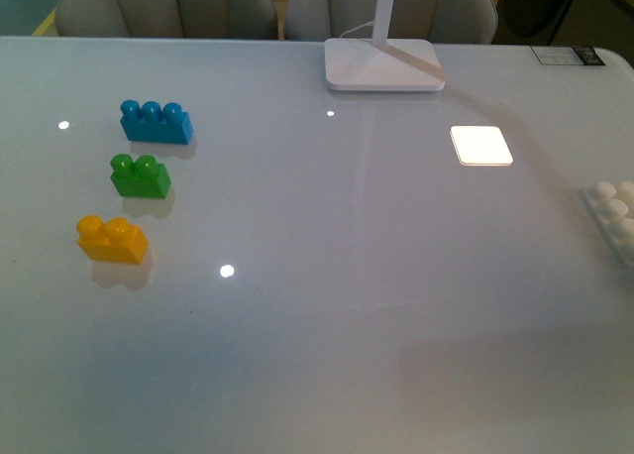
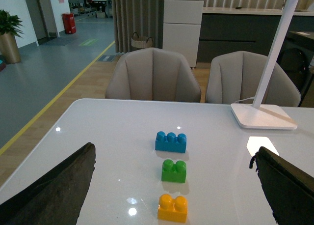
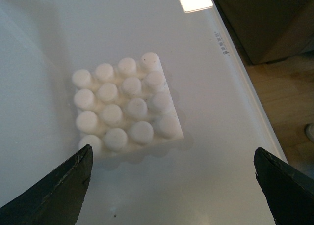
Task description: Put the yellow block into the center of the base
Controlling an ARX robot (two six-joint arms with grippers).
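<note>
Showing one white worktop [image 1: 327, 315] that carries three toy bricks in a single column on its left side in the front view: one blue brick [image 1: 157, 122] with three studs farthest from the robot, one green brick [image 1: 140, 175] with two studs in the middle, and one yellow block [image 1: 112, 239] with two studs nearest the robot. The three stand apart, none touching, each with its studs up. One base [image 1: 614, 216], a flat white plate, lies at the right edge of the front view, cut off by the frame and well apart from the yellow block. The right wrist view shows the base [image 3: 126, 109] whole, with sixteen studs in four rows of four and nothing set on them. One white lamp foot [image 1: 384, 64] rests at the far edge of the worktop, with one bright square reflection [image 1: 481, 145] near it. Neither arm appears in the front view. The left pincer [image 2: 174, 151] is spread wide and holds nothing, with its two dark fingers [image 2: 54, 190] at either side of the left wrist view and the three bricks in line ahead. The right pincer [image 3: 173, 154] is likewise spread wide and empty, and the base is untouched. Two grey chairs [image 2: 153, 75] stand beyond the worktop.
</note>
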